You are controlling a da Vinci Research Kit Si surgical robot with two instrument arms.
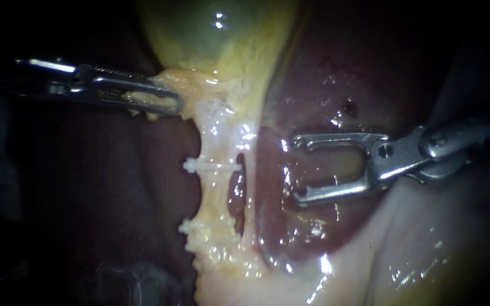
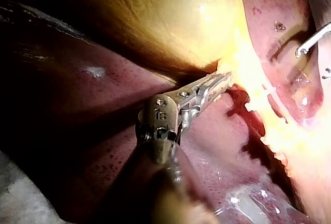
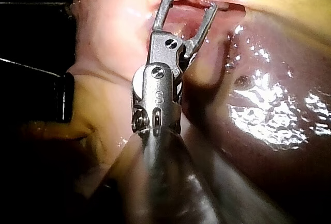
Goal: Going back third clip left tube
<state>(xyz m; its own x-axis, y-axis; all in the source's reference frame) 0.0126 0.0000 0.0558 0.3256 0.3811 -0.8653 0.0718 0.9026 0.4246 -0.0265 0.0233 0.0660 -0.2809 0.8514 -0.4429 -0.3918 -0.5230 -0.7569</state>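
Right instrument (image 1: 297,170) enters from 3 o'clock, jaws spread wide and empty over the liver (image 1: 313,96). Left instrument (image 1: 172,103) enters from 9 o'clock, jaws pinching pale tissue (image 1: 197,85) just below the gallbladder (image 1: 222,34). Left tube (image 1: 215,190) runs 12 to 6 through centre, near the spread jaws but apart from them. Two white clips cross it: upper clip (image 1: 211,166), lower clip (image 1: 191,228) toward 6.

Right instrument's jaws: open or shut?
Open. The right instrument shows a wide gap between its jaws in both the endoscope and right wrist views, with nothing held between them.
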